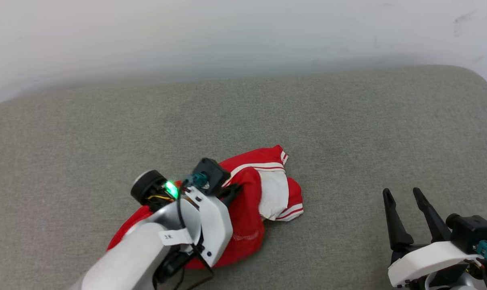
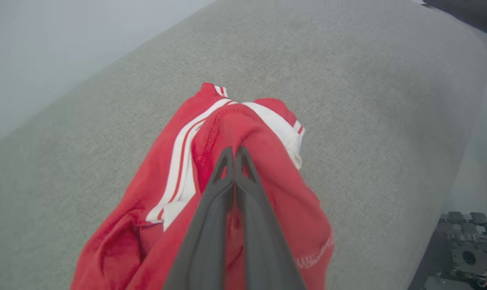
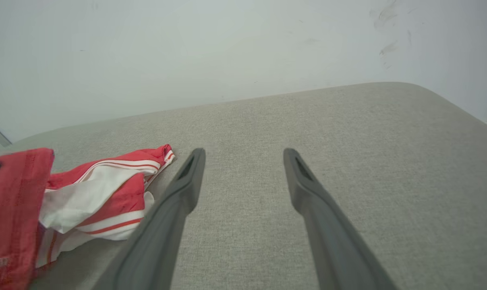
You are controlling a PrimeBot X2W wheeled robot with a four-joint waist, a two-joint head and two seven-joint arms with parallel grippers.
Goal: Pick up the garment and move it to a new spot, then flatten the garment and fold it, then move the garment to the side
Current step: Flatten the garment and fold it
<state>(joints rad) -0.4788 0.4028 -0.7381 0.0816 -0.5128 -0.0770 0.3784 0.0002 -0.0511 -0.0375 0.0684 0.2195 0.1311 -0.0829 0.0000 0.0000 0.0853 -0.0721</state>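
- On the grey cushion (image 1: 348, 121), front-left of its middle: seeing the garment (image 1: 249, 213) lying bunched in a loose heap, with a white sleeve flopping out on the heap's right side.
- Noting the left gripper (image 2: 234, 152) clenched, fingers pressed together on a raised ridge of red cloth beside the striped seam, so grasping the garment.
- Noting the right gripper (image 1: 402, 193) released, fingers spread, sitting over bare cushion well apart from the heap and touching nothing.
- Judging the cloth as light, soft and limp: likely draping and trailing once lifted, not fragile, not looking slippery. The main worry is a thin pinch sliding out.
- Judging the present pinch as mid-cloth, fine for carrying the heap to a new spot. For flattening, better taking hold at the shoulder seams or hem corners, one per gripper.
- Seeing plenty of bare cushion behind and to the right of the heap, suiting a drop toward the middle.
- Watching the rounded far-right corner and the wall (image 1: 227, 32) running just behind the far edge.
- Not seeing the near edge in the head view, so cannot tell the margin there.
- Finding the heap's near-left part hidden under the left forearm (image 1: 146, 249), and no graphic showing.
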